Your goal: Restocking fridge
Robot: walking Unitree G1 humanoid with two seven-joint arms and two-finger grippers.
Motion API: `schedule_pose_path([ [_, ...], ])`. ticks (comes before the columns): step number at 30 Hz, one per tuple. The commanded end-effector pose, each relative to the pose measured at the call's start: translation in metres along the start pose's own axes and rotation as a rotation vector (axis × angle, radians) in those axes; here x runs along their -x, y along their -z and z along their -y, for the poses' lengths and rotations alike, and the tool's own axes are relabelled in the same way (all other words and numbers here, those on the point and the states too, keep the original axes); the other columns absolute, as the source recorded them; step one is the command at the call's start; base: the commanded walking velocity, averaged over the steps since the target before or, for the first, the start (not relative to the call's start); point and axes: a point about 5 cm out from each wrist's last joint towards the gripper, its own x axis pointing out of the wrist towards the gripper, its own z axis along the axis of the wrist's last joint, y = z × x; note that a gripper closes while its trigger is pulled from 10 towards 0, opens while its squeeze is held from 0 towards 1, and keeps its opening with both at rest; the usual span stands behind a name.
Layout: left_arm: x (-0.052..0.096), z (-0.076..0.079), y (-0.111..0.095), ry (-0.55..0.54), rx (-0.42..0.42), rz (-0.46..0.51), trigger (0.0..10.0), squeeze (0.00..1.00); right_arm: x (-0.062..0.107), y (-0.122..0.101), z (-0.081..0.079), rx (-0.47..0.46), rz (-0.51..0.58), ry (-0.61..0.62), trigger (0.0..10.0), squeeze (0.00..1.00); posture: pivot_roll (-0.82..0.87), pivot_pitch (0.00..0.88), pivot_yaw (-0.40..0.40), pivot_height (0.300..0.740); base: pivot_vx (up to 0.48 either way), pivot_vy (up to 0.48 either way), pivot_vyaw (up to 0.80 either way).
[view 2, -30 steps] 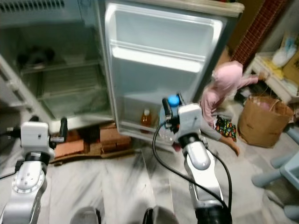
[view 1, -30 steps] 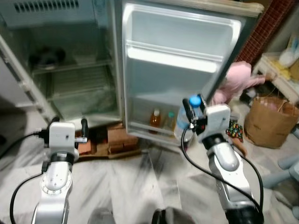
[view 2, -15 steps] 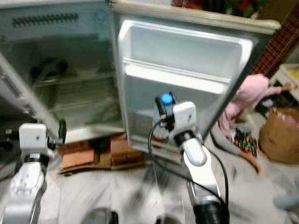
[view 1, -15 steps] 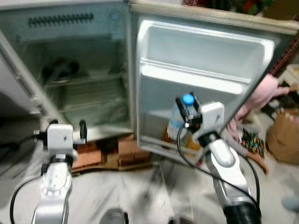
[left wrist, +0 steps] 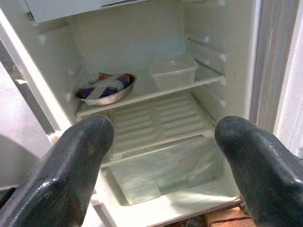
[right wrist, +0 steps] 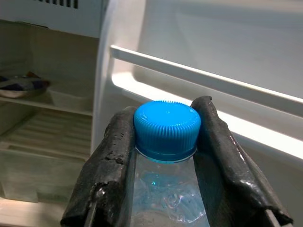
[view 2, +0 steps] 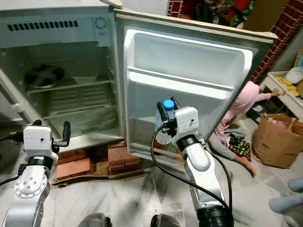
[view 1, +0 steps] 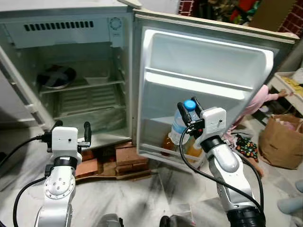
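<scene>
The small fridge (view 1: 80, 71) stands open, its door (view 1: 208, 61) swung out to the right. My right gripper (view 1: 188, 110) is shut on a clear water bottle (view 1: 179, 126) with a blue cap (right wrist: 166, 127), held upright just in front of the door's lower shelf (view 1: 165, 153). An orange-filled bottle (view 1: 169, 142) stands in that shelf behind it. My left gripper (view 1: 71, 130) is open and empty, raised in front of the fridge's lower compartment. Its fingers (left wrist: 71, 165) frame the inside shelves.
A metal bowl (left wrist: 105, 88) and a clear plastic box (left wrist: 173, 71) sit on the fridge's shelf. Bricks (view 1: 128, 158) prop the fridge up. A person in pink (view 2: 239, 111) crouches behind the door, beside a brown paper bag (view 1: 279, 142).
The view has tilted up and steadied, showing more of the fridge. My right gripper has carried the bottle leftward and closer to the door's lower shelf.
</scene>
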Motion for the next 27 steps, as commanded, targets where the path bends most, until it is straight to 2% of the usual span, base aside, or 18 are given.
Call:
schedule_pose_path([
  [1, 0.0006, 0.0042, -0.0039, 0.015, -0.003, 0.017, 10.0, 0.00, -0.0019, -0.0067, 0.0047, 0.023, 0.033, -0.003, 10.0, 0.00, 0.12, 0.082, -0.056, 0.740, 0.000, 0.000, 0.00],
  [9, -0.0009, 0.0057, -0.0047, 0.027, -0.005, 0.020, 10.0, 0.00, -0.0037, -0.0073, 0.0046, 0.024, 0.033, -0.002, 10.0, 0.00, 0.12, 0.081, -0.053, 0.740, 0.000, 0.000, 0.48],
  [14, -0.0017, 0.0064, -0.0047, 0.021, 0.000, 0.018, 10.0, 0.00, -0.0045, -0.0080, 0.0059, 0.024, 0.037, -0.002, 10.0, 0.00, 0.12, 0.080, -0.056, 0.740, 0.000, -0.271, 0.73],
  [19, -0.0022, 0.0067, -0.0043, 0.017, 0.003, 0.016, 10.0, 0.00, -0.0052, -0.0089, 0.0066, 0.023, 0.041, -0.003, 10.0, 0.00, 0.11, 0.077, -0.059, 0.740, 0.000, 0.000, 0.62],
  [27, -0.0040, 0.0070, -0.0039, 0.010, 0.003, 0.016, 10.0, 0.00, -0.0081, -0.0113, 0.0061, 0.021, 0.054, -0.021, 10.0, 0.00, 0.11, 0.070, -0.060, 0.740, 0.000, 0.000, 0.11],
])
